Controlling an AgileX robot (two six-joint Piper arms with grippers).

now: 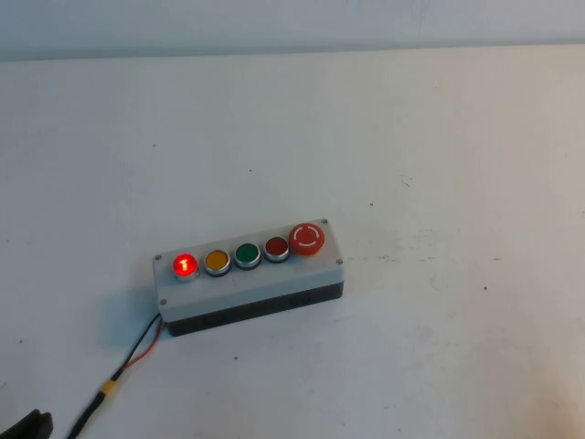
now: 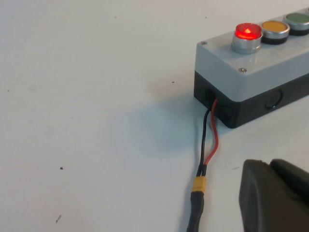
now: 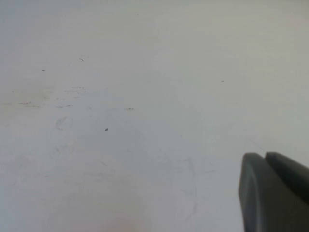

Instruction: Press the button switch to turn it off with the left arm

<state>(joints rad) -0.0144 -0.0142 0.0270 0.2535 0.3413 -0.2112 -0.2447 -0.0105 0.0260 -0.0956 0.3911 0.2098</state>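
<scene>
The button switch (image 1: 185,266) glows bright red with a white "1" at the left end of the grey five-button box (image 1: 265,282) in the middle of the table. It also shows lit in the left wrist view (image 2: 247,33). My left gripper (image 1: 27,426) sits at the table's near left corner, well short of the box, and only its black tip shows. In the left wrist view the left gripper (image 2: 268,164) has its fingers pressed together and holds nothing. My right gripper (image 3: 263,155) is shut and empty over bare table, out of the high view.
On the box, right of the lit button, stand a yellow button (image 1: 217,261), a green button (image 1: 247,253), a dark red button (image 1: 276,246) and a large red mushroom button (image 1: 307,239). A red-and-black cable (image 1: 137,352) with a yellow connector (image 2: 198,184) runs from the box's left end toward my left gripper.
</scene>
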